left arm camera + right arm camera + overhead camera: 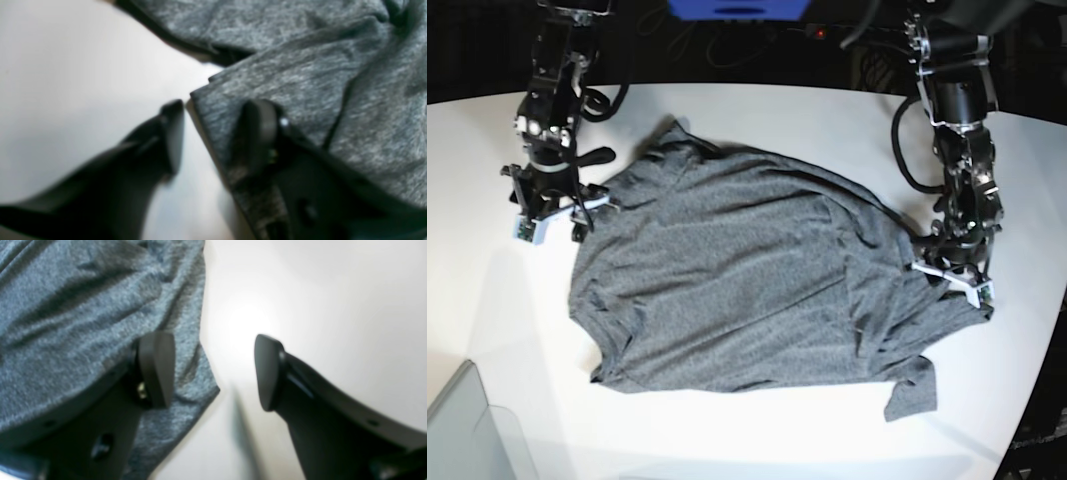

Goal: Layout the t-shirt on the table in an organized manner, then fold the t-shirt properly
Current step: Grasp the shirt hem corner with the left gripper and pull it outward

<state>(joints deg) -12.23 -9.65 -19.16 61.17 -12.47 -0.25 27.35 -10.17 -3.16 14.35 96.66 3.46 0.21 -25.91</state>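
The t-shirt (747,290) lies spread but wrinkled across the middle of the table (757,110), hem toward the right arm's side and a sleeve trailing near the front edge, so the layout stage looks unfinished. The 2 arms sit at opposite ends, probably to tension the cloth flat: the left gripper (213,133) straddles a fabric edge, 1 finger on cloth, 1 on bare table, a gap visible between them. The right gripper (213,370) stands spread wide over the shirt's border, gripping nothing.
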